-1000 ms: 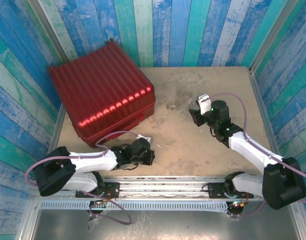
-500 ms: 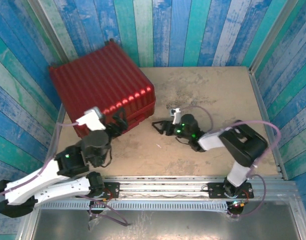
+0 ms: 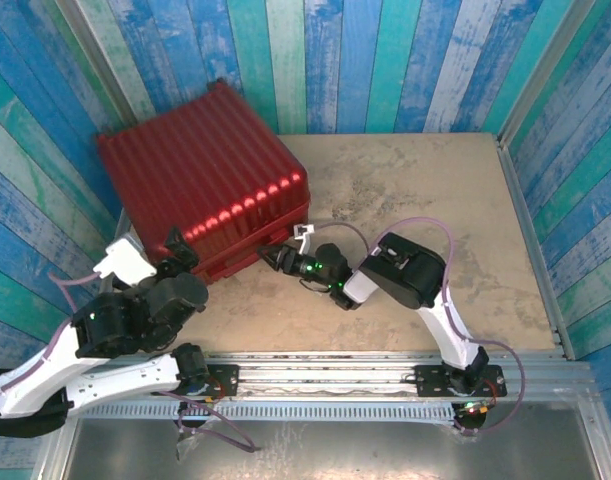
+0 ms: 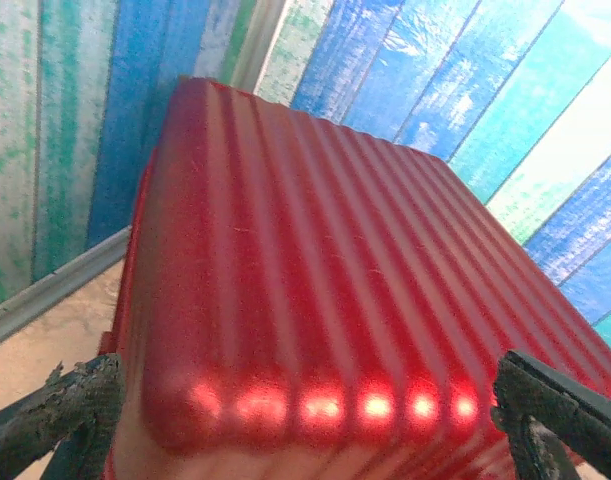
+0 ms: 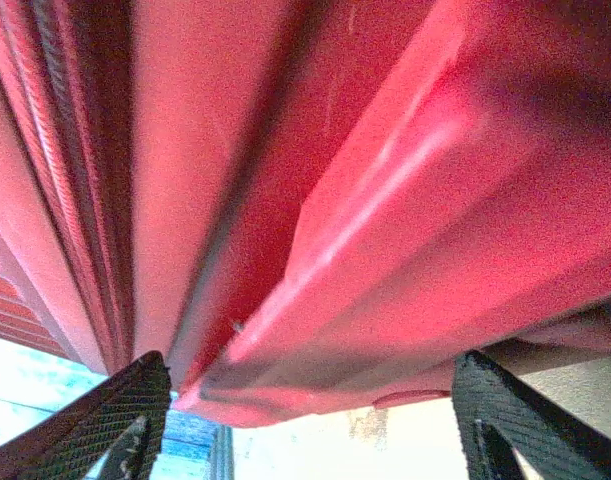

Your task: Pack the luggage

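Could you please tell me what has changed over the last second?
Both arms swung in to the luggage: the left gripper went forward-left to its near left corner, the right gripper leftward to its near right corner. Both are open, holding nothing. The luggage stayed shut and in place.

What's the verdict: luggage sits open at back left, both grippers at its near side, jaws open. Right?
Not quite: the luggage is closed, not open; the top external view shows its ribbed shells shut together. Otherwise yes: back left, left gripper and right gripper at its near side, jaws open.
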Motion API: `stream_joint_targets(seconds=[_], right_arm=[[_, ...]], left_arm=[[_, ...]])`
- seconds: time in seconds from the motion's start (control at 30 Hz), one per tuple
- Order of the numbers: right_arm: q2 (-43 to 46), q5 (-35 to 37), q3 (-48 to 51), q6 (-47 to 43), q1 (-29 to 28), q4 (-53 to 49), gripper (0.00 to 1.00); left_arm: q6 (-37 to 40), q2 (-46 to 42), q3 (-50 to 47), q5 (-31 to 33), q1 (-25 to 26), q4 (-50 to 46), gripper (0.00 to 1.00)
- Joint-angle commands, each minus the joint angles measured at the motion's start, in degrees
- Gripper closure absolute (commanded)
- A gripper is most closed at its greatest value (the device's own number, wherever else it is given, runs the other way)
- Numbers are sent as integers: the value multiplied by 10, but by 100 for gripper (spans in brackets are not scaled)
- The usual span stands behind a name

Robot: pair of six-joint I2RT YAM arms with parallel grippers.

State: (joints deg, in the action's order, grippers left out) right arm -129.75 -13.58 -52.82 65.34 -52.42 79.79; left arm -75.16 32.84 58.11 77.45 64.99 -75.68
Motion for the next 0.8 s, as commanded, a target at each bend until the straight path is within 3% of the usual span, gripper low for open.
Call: stream_joint_targets(seconds=[0.0, 0.07, 0.2, 0.43, 0.53, 0.57, 0.6, 0.67, 0.7, 0.77], right_arm=[[-11, 50, -24, 1, 0, 32, 45], [-12, 71, -20, -2, 5, 43, 67], [1, 98, 23, -10, 28, 89, 97], [108, 173, 175, -88, 50, 97, 99], [135, 174, 208, -104, 49, 96, 100], [138, 166, 214, -108, 50, 96, 99], [140, 157, 218, -108, 51, 92, 90], [143, 135, 226, -112, 55, 84, 55], [146, 119, 227, -119, 59, 76, 46], [168, 101, 233, -143, 72, 48, 39]], left_arm=[[-40, -10, -3, 40, 0, -61, 3], [-18, -6, -12, 36, 0, -43, 4], [-45, 4, -17, 29, 0, -64, 5], [-69, 8, -43, -20, -9, -63, 13], [-2, 47, -49, -66, -48, -13, 11], [70, 62, -53, -94, -78, 39, 9], [139, 74, -55, -130, -118, 93, 8], [283, 97, -62, -256, -236, 213, 3], [335, 111, -63, -334, -302, 264, 1], [393, 150, -37, -453, -410, 313, 2]])
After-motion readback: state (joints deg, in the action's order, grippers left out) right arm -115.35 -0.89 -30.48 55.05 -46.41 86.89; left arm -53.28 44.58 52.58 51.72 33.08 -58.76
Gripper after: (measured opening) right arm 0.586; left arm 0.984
